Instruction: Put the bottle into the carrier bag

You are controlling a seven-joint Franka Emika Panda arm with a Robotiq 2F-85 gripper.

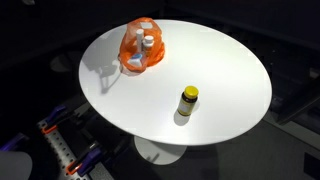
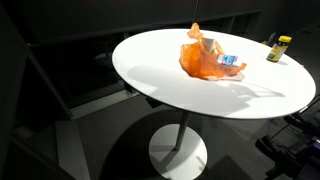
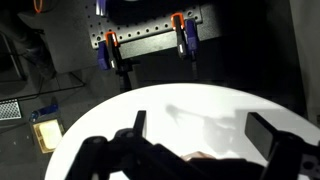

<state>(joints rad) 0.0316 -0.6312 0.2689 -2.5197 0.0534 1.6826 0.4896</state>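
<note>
Bottle: a small dark bottle (image 1: 189, 103) with a yellow cap; it stands upright on the bare tabletop, outside the bag; in an exterior view (image 2: 279, 48) it sits close to the table's edge, well apart from the bag; nothing touches it

Carrier bag: an orange, see-through plastic bag (image 1: 142, 45), crumpled and slumped on the table; in both exterior views it lies on the opposite part of the top from the bottle; white capped containers show through its skin; in an exterior view (image 2: 205, 58) something blue also shows at its side

Table: a round white top (image 1: 225, 60) on a single white pedestal with a disc foot (image 2: 180, 152); the surroundings are dark

Gripper: seen only in the wrist view (image 3: 197, 128), low in the frame above the white tabletop; its two dark fingers (image 3: 137, 125) stand wide apart, released, with nothing between them; a faint reddish patch lies just under it, too small to identify

Clamps: two blue clamps with orange tips (image 3: 110, 50) grip a perforated metal plate (image 3: 145, 42) beyond the table's edge in the wrist view; similar clamps show low in an exterior view (image 1: 50, 130)

Floor: a yellowish flat object (image 3: 45, 133) lies beside the table in the wrist view; what it is I cannot tell
</note>
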